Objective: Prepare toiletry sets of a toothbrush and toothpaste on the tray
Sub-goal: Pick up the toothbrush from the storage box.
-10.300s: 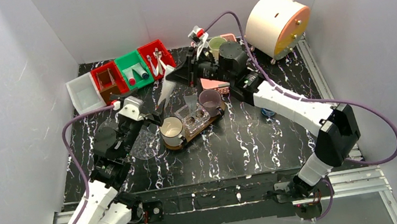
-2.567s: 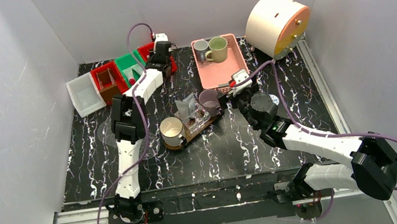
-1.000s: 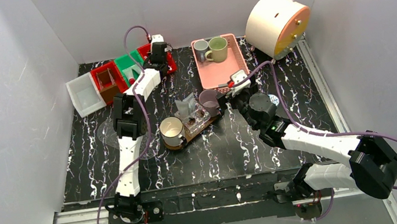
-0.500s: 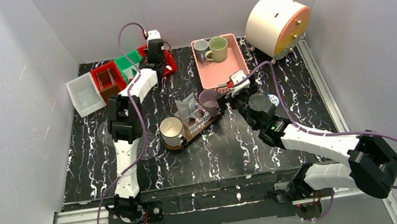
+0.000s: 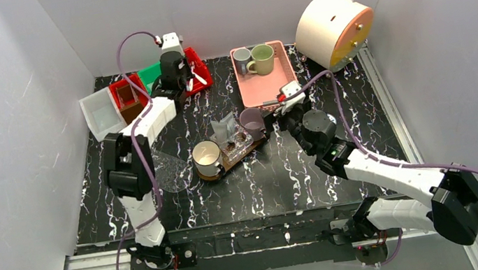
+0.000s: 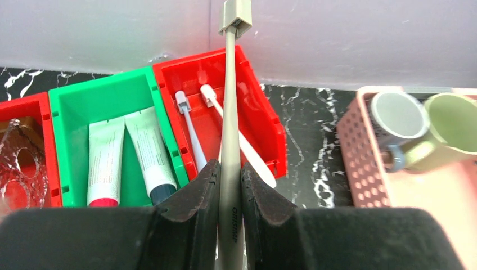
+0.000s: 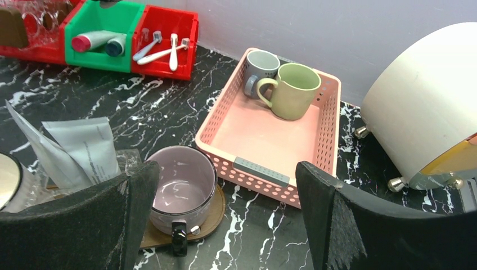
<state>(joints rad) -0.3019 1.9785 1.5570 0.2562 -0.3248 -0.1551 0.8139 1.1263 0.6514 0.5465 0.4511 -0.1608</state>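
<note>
My left gripper (image 6: 229, 180) is shut on a slender white toothbrush (image 6: 232, 101), whose head points up towards the back wall. It hangs above the red bin (image 6: 256, 118) of toothbrushes, at the back left in the top view (image 5: 174, 73). Next to that bin, a green bin holds two toothpaste tubes (image 6: 129, 157). The dark wooden tray (image 5: 226, 167) carries a white mug (image 5: 206, 155), clear plastic bags (image 5: 225, 128) and a purple mug (image 7: 183, 188). My right gripper (image 7: 225, 171) stands open just right of the purple mug, with nothing in it.
A pink basket (image 5: 261, 86) at the back holds a grey mug (image 7: 260, 67) and a green mug (image 7: 295, 90). A big white drum (image 5: 334, 26) sits at the back right. A white bin (image 5: 100, 112) and another red bin (image 5: 128, 97) stand at the back left.
My left arm has gone to the red bin and taken the toothbrush in its jaws. The right arm has moved right and down and is now open.
</note>
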